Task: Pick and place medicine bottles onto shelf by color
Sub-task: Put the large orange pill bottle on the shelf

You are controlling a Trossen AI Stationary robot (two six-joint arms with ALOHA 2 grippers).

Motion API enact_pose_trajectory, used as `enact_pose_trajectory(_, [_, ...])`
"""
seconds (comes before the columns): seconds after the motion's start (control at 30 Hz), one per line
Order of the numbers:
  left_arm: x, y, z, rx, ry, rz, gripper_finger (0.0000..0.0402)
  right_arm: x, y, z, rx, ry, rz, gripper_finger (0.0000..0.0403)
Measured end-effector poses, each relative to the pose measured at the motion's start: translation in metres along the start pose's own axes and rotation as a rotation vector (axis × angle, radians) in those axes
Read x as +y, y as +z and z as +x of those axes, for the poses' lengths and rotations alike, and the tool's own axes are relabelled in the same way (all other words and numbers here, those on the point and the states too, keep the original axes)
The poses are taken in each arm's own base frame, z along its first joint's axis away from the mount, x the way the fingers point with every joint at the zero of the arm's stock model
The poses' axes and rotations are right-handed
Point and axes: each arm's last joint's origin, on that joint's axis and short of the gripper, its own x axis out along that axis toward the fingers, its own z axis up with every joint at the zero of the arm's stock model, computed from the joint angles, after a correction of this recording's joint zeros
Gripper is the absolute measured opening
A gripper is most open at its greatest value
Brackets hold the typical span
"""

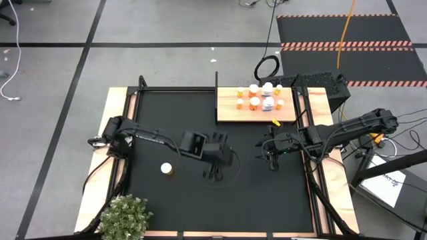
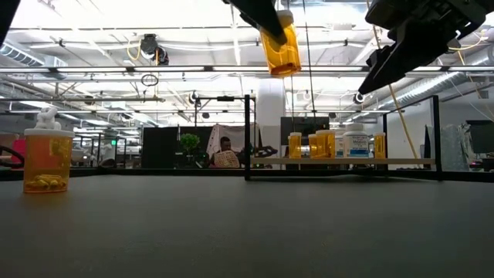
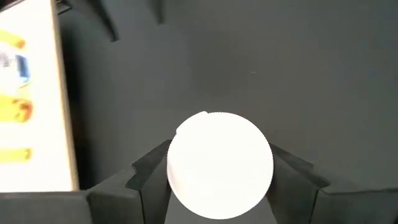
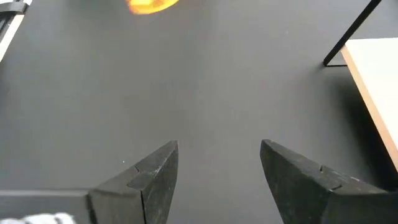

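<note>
Mat room: black mat lay mostly bare around both arms, one orange bottle standing alone near left side.
Left gripper: hung high over mat centre, fingers pinched on white-capped bottle, orange body dangling clear of mat in low view.
Right gripper: hovered above mat right of centre, fingers spread, nothing between.
Shelf: sat at far edge of mat, dark post at near-left corner.
Shelf load: orange bottles and white ones clustered upright around middle, both ends bare.

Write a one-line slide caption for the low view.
Left gripper holds an orange bottle aloft; more bottles line the shelf behind.
</note>
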Motion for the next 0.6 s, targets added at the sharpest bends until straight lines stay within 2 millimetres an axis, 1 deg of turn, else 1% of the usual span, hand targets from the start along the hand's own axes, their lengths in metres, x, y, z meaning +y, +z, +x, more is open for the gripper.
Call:
enact_pose_trajectory(0.1, [0.017,-0.003,-0.004,-0.005,0.024,-0.024,0.0206,0.000,0.000,0.000,-0.001,0.000,0.000,0.0224])
enact_pose_trajectory(0.27, [0.038,-0.009,-0.002,0.015,0.051,-0.052,0.0206,0.000,0.002,0.000,-0.023,0.004,-0.003,0.0224])
enact_pose_trajectory(0.37, [0.044,-0.011,-0.001,0.016,0.058,-0.043,0.0211,0.001,0.004,0.000,-0.046,0.004,-0.008,0.0224])
enact_pose_trajectory(0.6, [0.053,-0.013,0.000,0.017,0.070,-0.036,0.0207,0.001,0.007,0.000,-0.087,-0.012,-0.009,0.0224])
